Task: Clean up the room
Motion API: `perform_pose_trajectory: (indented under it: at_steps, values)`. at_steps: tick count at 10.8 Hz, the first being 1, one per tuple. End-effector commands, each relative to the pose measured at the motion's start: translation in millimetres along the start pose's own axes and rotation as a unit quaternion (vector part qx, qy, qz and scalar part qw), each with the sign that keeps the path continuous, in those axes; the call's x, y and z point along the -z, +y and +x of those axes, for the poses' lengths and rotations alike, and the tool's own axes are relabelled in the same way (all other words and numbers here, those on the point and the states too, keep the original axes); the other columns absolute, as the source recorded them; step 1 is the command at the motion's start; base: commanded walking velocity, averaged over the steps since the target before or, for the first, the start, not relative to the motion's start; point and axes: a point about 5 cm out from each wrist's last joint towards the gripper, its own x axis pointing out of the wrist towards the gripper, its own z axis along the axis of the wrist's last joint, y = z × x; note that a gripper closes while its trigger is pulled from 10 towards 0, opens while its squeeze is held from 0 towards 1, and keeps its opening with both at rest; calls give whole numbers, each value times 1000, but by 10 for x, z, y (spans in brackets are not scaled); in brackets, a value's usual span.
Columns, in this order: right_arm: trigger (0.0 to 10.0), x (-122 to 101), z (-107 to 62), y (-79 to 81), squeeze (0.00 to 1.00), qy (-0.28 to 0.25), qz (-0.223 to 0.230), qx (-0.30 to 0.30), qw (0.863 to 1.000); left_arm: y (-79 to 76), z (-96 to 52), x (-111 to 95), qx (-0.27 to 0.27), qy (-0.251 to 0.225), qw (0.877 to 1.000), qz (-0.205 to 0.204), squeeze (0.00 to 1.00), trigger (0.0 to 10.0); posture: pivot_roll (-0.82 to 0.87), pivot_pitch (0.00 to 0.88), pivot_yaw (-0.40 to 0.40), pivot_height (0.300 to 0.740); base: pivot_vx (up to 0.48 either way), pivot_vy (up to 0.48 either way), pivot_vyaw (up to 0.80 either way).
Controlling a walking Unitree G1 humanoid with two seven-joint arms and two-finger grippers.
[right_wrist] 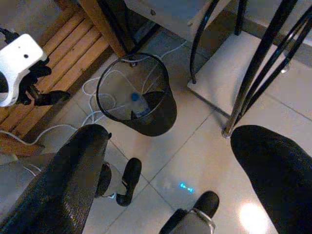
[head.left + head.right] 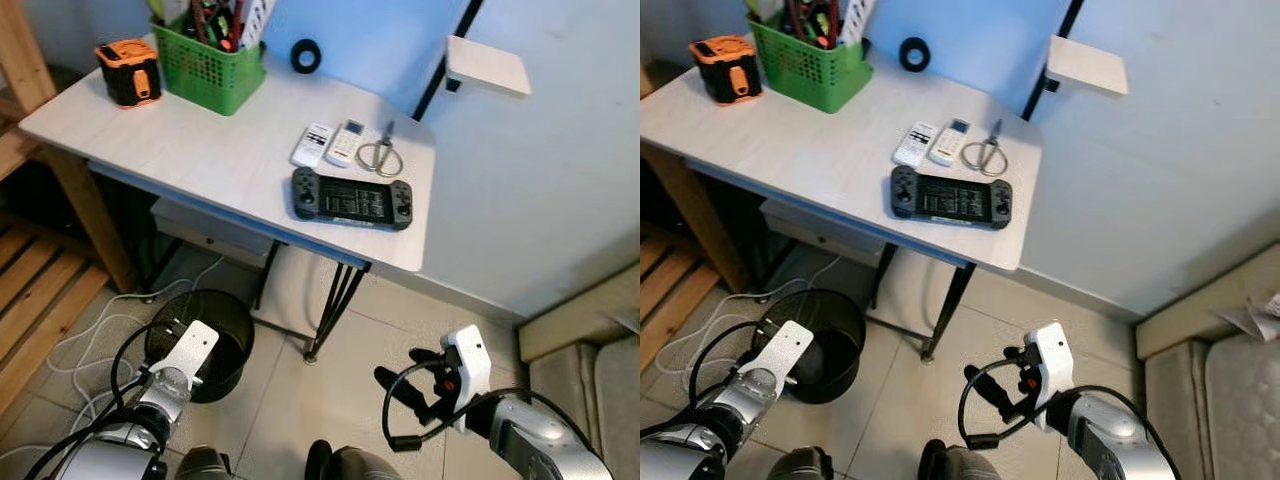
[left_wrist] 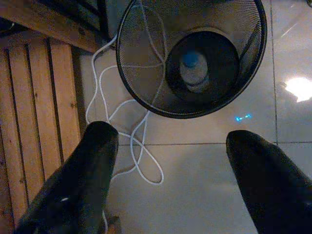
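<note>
Pale wooden table (image 2: 200, 150) stands on tiled floor (image 2: 290, 400); both grippers' fingers spread, empty.

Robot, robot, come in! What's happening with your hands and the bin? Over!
Left gripper open, empty, above the wire bin. Right gripper open, empty, high over the floor. Bottle lies in the bin. White cable loops beside it.

We cannot read the buttons on the two white remote controls (image 2: 327, 144). The tall green plastic basket (image 2: 205, 62) is cut off by the top edge, its contents a jumble. The black wire-mesh waste bin (image 2: 219, 322) is partly hidden behind our left gripper (image 2: 180, 362).
</note>
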Motion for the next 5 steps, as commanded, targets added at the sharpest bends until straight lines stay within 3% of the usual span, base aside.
perform_pose_trajectory:
  at_steps: [1, 2, 3, 4, 5]
  values:
    - [10000, -5, -55, -44, 376, 6, -4, 8, 1000, -68, -6, -15, 5, -4, 1000, 0, 1000, 10000, -33, 173, -197, 740, 0, 0, 0]
    - [10000, -59, -32, -83, 376, -3, -10, 16, 1000, -44, -4, -83, 10, -23, 999, -34, 757, 10000, -31, 143, -175, 740, 0, 0, 0]
    - [10000, -125, 6, -132, 376, -17, -12, 26, 999, -45, -12, -205, 27, -57, 995, -71, 0, 10000, -18, 108, -146, 740, 0, 0, 0]
    - [10000, -162, 33, -162, 376, -30, -12, 35, 999, -64, -27, -296, 41, -86, 991, -97, 0, 10000, -5, 80, -125, 740, 0, 0, 0]
    - [10000, -241, 95, -198, 376, -55, -18, 56, 997, -61, -138, -571, 64, -186, 970, -140, 0, 10000, 11, 32, -90, 740, 0, 0, 0]
